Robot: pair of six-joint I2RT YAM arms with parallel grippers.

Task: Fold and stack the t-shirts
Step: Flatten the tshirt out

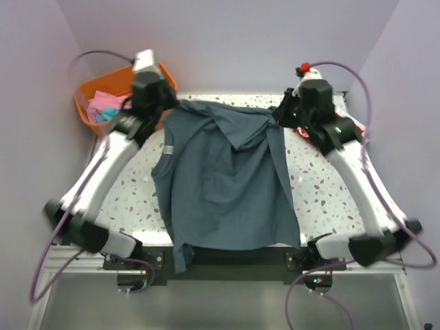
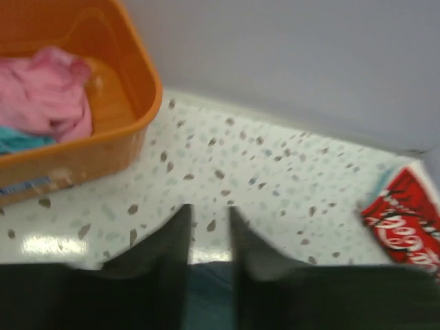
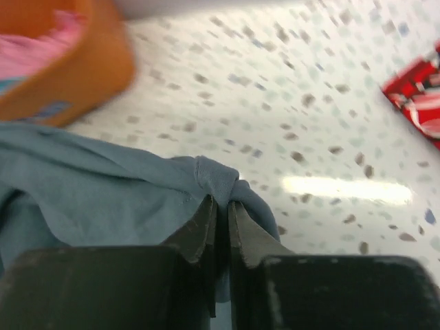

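Observation:
A dark slate-blue t-shirt (image 1: 227,185) is held up over the table, its bottom hem hanging over the near edge. My left gripper (image 1: 167,113) is at its far left corner. In the left wrist view the jaws (image 2: 210,210) stand nearly closed, with blue cloth (image 2: 206,289) deep between them. My right gripper (image 1: 278,115) is at the far right corner, shut on a bunched fold of the shirt (image 3: 103,192) at its fingertips (image 3: 221,199). A red t-shirt with white script (image 2: 409,227) lies at the far right (image 3: 419,96).
An orange basket (image 1: 86,93) stands at the far left corner, holding a pink shirt (image 1: 103,102) and a turquoise one (image 1: 100,115). It also shows in the left wrist view (image 2: 130,144) and the right wrist view (image 3: 89,75). Speckled table (image 1: 323,185) shows right of the shirt.

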